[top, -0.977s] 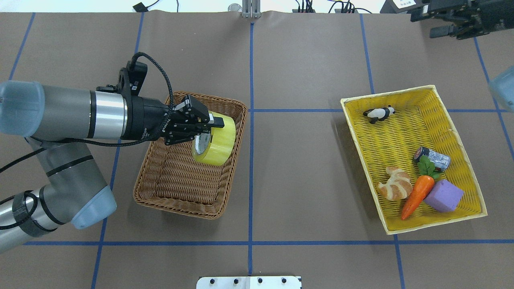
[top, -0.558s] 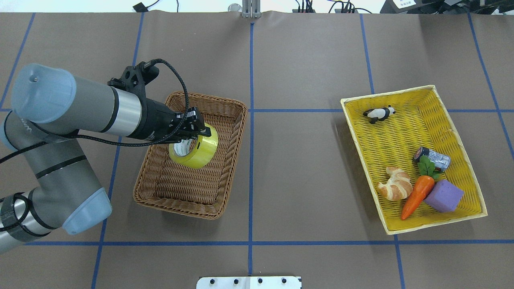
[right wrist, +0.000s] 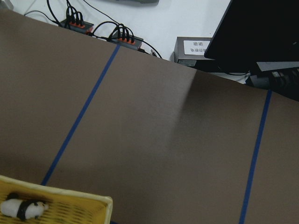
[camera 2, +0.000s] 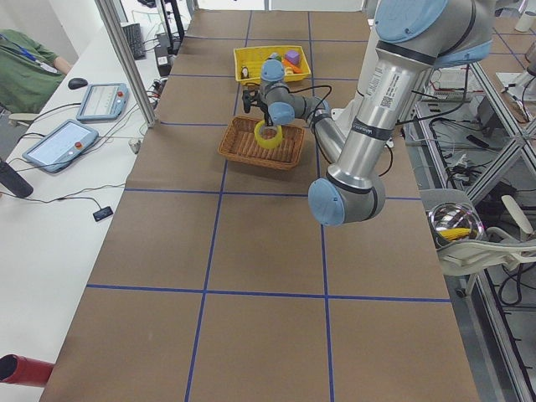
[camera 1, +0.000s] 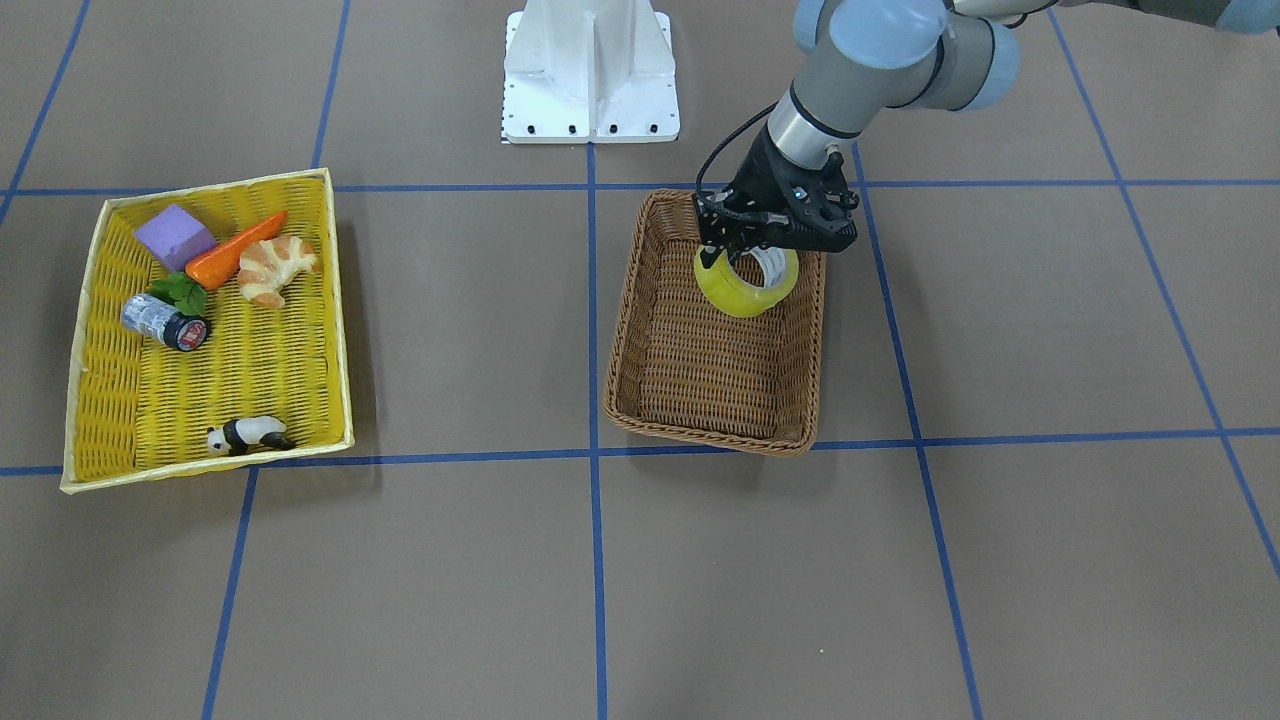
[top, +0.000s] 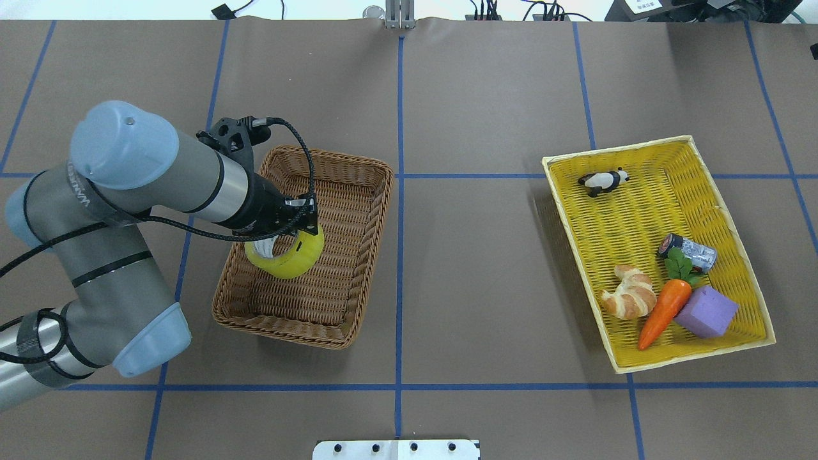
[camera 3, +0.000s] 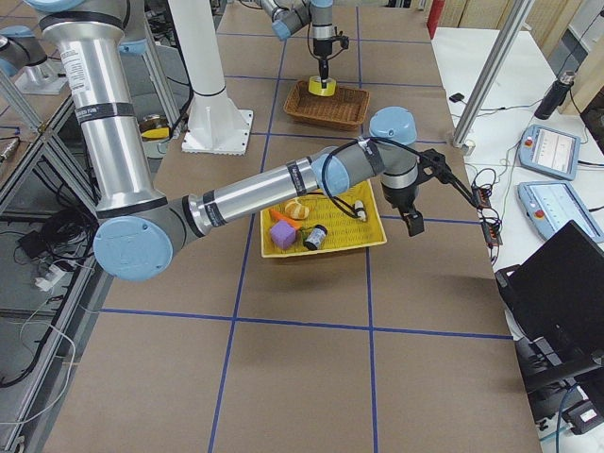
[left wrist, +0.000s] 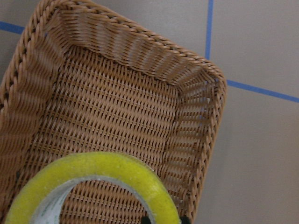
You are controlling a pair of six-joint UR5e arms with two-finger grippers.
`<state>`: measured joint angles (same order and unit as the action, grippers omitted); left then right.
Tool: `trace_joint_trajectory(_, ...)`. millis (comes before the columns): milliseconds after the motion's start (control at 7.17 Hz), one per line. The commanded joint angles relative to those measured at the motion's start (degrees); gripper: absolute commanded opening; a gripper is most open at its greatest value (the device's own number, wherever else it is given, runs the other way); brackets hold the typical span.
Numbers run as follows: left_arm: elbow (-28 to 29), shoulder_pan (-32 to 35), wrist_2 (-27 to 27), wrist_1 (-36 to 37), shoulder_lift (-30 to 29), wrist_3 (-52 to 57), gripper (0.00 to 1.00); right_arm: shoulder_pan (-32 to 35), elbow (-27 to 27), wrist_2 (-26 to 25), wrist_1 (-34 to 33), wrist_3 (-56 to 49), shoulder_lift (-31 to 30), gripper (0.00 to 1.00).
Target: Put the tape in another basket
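My left gripper (top: 305, 225) pinches the tape (top: 287, 260) by its band, low inside the brown wicker basket (top: 365, 254) beside its left wall; released tilted, I judge, the roll could tip or wedge there; my right gripper's (camera 3: 412, 223) fingers are wide open and empty.

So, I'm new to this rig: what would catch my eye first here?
The left gripper holds a wide roll of translucent yellow tape over the deep brown wicker basket. On the robot's right, a shallow bright yellow woven tray carries an orange carrot, a purple cube and a toy panda.
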<state>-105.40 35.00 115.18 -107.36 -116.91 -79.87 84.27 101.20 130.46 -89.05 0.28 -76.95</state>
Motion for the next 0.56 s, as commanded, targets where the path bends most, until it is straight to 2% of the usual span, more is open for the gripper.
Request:
trace_joint_trajectory(0,7.6,-2.8,-4.6,0.7,-4.6,0.5,0.00,0.5,3.0,-0.1,-15.9,-6.6,2.3,1.00)
trace_joint_trajectory(279,9.4,-3.3,-5.1,0.9,-5.7,0.4,0.00,0.8,3.0,0.0,-18.1,-7.3,2.5,1.00)
trace_joint_trajectory(419,9.5,-3.3,-5.1,2.3,-6.2,0.5,0.28,0.9,3.4,0.1,-18.3,-7.3,2.5,1.00)
